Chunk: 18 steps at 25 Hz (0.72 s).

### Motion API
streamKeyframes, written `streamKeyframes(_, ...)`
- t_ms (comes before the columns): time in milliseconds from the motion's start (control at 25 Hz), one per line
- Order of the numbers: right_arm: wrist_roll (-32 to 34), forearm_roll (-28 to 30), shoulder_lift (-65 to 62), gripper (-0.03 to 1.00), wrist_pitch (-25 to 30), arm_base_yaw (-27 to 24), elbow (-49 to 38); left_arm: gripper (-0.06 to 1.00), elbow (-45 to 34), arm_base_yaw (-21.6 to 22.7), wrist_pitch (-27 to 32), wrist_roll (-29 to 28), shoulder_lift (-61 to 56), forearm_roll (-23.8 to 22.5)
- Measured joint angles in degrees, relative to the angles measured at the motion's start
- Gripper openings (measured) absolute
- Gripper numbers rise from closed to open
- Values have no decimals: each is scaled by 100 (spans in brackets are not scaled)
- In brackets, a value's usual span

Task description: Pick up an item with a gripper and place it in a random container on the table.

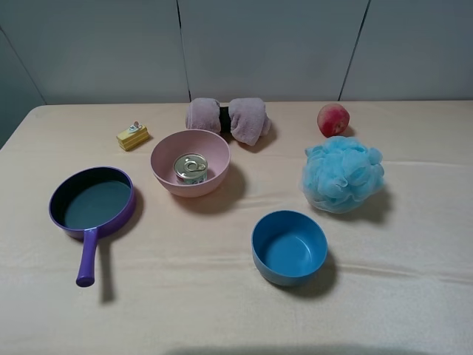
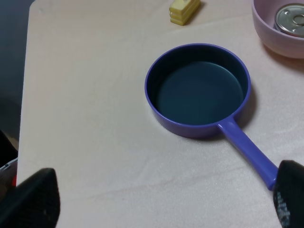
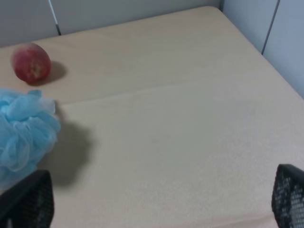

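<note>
The small tin can (image 1: 191, 167) with its silver pull-tab lid sits upright inside the pale-pink bowl (image 1: 164, 151) at the table's middle left. The left wrist view shows the can (image 2: 290, 19) and the bowl (image 2: 266, 33) at its edge. Neither arm appears in the exterior high view. My left gripper (image 2: 161, 209) is open above the beige table (image 1: 222, 296), near the purple pan, its black fingertips (image 2: 35, 199) far apart with nothing between them. My right gripper (image 3: 159, 204) is open too, over bare table beside the blue sponge.
A purple long-handled pan (image 1: 92, 201) lies left of the pink bowl. A blue bowl (image 1: 289, 246) stands at the front centre, a blue mesh sponge (image 1: 342, 174) and a peach (image 1: 333, 119) to the right. A yellow cake toy (image 1: 132, 136) and rolled pink towel (image 1: 229, 118) sit at the back.
</note>
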<state>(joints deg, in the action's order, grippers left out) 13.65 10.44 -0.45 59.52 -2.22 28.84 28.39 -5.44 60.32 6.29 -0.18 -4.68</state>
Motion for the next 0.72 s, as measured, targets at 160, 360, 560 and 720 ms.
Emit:
streamKeyframes(160, 0, -229, 0, 69, 0, 0, 0, 90, 0, 0, 0, 0, 0, 0)
streamKeyframes(360, 0, -472, 0, 69, -6, 0, 0, 90, 0, 0, 0, 0, 0, 0)
streamKeyframes(560, 0, -490, 0, 69, -6, 0, 0, 90, 0, 0, 0, 0, 0, 0)
streamKeyframes(720, 0, -490, 0, 69, -6, 0, 0, 90, 0, 0, 0, 0, 0, 0)
